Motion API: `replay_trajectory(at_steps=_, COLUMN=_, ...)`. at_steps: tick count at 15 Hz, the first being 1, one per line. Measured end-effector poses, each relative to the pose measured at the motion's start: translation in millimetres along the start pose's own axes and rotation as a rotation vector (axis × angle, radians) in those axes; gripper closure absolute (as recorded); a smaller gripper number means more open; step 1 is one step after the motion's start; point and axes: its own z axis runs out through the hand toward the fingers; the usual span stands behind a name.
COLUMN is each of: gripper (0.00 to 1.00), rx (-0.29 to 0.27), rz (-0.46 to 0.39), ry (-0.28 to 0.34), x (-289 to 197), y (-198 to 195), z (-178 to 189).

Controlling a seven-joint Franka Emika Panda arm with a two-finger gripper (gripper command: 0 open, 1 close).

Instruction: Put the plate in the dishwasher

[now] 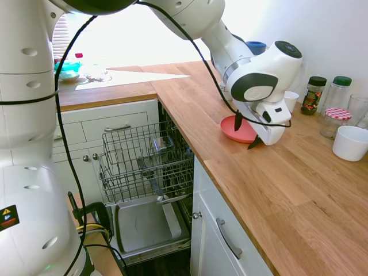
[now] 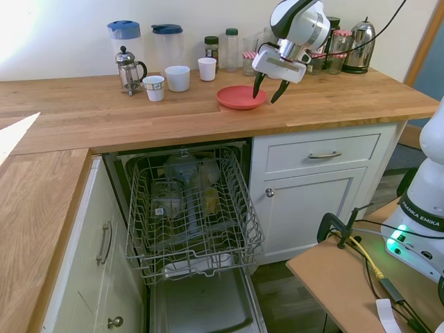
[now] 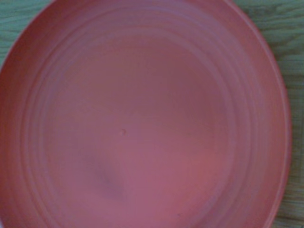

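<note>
Plate (image 2: 241,97) flat on worktop (image 2: 139,114), midway between back wall and front edge. Gripper (image 2: 269,89) just above plate's side, fingers apart. Mugs (image 2: 177,78) and cafetiere (image 2: 128,69) behind plate, along back edge; jars (image 1: 338,119) there too. Dishwasher (image 2: 187,208) below worktop front edge, between cabinets (image 2: 322,187), door down, rack (image 2: 193,220) pulled out over door

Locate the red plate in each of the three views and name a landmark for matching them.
First exterior view: the plate lies on the wooden counter, right of centre, partly behind the open gripper.
Second exterior view: the plate is upper centre on the counter, beside the gripper.
Wrist view: the plate fills nearly the whole picture.
Shared landmark: the wood grain counter under the plate.
</note>
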Motion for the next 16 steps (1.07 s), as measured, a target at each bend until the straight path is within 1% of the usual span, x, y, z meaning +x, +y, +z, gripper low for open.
replay_trajectory(at_steps=4, gripper=1.00, rx=0.039, rz=0.013, ry=-0.008, x=2.6, y=-0.3, z=1.1)
replay_trajectory(at_steps=9, gripper=1.00, rx=0.036, rz=0.020, ry=-0.014, x=5.4, y=2.2, z=11.2)
replay_trajectory(at_steps=16, gripper=1.00, rx=0.047, rz=0.037, ry=-0.025, x=8.0, y=3.4, z=16.8)
